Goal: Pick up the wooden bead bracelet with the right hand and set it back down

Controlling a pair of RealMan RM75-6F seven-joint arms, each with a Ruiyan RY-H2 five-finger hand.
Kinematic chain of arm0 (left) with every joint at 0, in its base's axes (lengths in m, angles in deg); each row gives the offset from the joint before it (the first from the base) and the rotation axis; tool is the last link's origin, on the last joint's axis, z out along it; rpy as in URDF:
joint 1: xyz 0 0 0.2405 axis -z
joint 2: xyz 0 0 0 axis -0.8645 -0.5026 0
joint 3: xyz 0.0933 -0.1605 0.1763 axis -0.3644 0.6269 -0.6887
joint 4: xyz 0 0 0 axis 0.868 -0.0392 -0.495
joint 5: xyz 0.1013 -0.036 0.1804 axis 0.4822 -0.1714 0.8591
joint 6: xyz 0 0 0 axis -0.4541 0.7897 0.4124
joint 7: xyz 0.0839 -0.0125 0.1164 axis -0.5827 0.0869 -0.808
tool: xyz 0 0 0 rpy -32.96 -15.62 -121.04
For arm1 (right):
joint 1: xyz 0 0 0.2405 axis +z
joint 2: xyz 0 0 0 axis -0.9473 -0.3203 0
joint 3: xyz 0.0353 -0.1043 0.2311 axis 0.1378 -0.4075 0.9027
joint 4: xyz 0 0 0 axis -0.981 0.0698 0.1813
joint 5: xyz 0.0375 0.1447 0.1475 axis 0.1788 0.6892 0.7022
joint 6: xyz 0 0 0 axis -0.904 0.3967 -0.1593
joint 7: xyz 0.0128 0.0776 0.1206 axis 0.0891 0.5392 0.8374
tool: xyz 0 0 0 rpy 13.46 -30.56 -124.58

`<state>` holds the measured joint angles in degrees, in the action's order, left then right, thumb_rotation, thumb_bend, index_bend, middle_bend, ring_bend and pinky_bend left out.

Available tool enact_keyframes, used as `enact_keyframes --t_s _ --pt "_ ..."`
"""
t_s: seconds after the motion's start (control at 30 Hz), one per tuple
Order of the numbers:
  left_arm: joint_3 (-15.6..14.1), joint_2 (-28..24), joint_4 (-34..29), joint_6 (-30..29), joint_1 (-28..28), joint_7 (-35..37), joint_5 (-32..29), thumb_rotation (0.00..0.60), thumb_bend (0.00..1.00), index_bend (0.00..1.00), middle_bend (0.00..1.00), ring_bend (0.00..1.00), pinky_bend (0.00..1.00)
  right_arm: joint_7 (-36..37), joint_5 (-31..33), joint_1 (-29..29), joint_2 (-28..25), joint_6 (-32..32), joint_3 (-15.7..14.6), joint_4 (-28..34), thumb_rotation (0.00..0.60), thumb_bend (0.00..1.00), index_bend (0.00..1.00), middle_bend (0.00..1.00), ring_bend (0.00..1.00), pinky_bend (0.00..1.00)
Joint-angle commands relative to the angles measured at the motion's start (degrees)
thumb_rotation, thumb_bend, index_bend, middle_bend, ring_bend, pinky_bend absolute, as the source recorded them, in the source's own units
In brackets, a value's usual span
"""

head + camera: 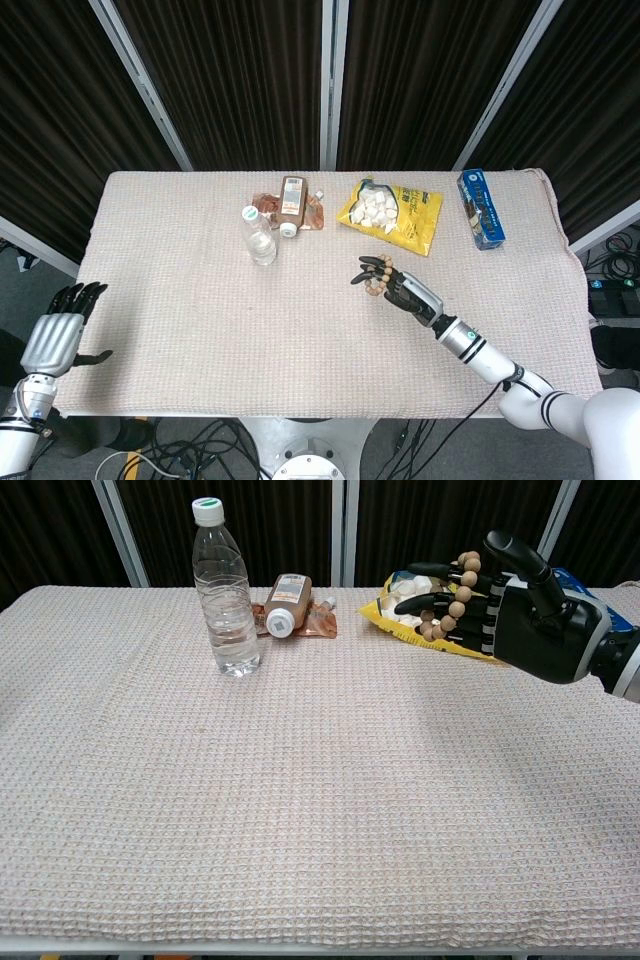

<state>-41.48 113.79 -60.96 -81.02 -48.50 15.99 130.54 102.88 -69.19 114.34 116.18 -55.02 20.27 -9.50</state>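
The wooden bead bracelet [377, 274] [452, 598] is a loop of round tan beads draped over the fingers of my right hand [402, 288] [520, 615]. That hand holds it in the air above the cloth-covered table [200, 310], right of centre, with the fingers stretched out to the left. My left hand [56, 335] hangs beyond the table's left edge, its fingers apart and holding nothing. The chest view does not show the left hand.
A clear water bottle [260, 236] [227, 585] stands left of centre. A brown pouch with a small bottle [291, 203] [293, 608] lies behind it. A yellow snack bag [393, 214] [402, 605] and a blue box [481, 207] lie at the back right.
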Motion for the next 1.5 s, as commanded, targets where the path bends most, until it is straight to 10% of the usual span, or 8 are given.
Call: enact_keyframes --t_s 0.03,0.5,0.67,0.97,1.5 --pt "-0.02 -0.10 -0.16 0.01 -0.01 -0.08 -0.06 0.600 0.00 0.09 0.05 0.00 0.00 -15.43 0.63 1.08 -1.96 4.94 -0.29 1.52 0.208 0.09 0.08 0.25 0.00 0.00" --pt "-0.25 -0.07 -0.34 -0.35 -0.38 0.12 -0.07 0.600 0.00 0.09 0.05 0.00 0.00 -82.35 11.89 8.76 -7.58 29.27 3.75 14.29 0.201 0.07 0.07 0.20 0.00 0.00" --pt "-0.31 0.07 0.16 -0.36 -0.49 0.63 -0.07 0.600 0.00 0.09 0.05 0.00 0.00 -94.85 21.92 9.56 -9.76 35.56 4.93 20.07 0.185 0.03 0.00 0.07 0.00 0.00" --pt "-0.20 0.39 0.88 0.06 -0.16 1.21 0.12 0.600 0.00 0.09 0.05 0.00 0.00 -86.17 27.22 8.51 -16.76 40.97 7.59 29.02 0.112 0.00 0.00 0.11 0.00 0.00" --pt "-0.21 0.29 0.40 -1.24 -0.56 1.27 0.83 0.600 0.00 0.09 0.05 0.00 0.00 -57.11 5.54 2.31 -23.38 28.82 5.88 31.78 0.098 0.00 0.00 0.00 0.00 0.00"
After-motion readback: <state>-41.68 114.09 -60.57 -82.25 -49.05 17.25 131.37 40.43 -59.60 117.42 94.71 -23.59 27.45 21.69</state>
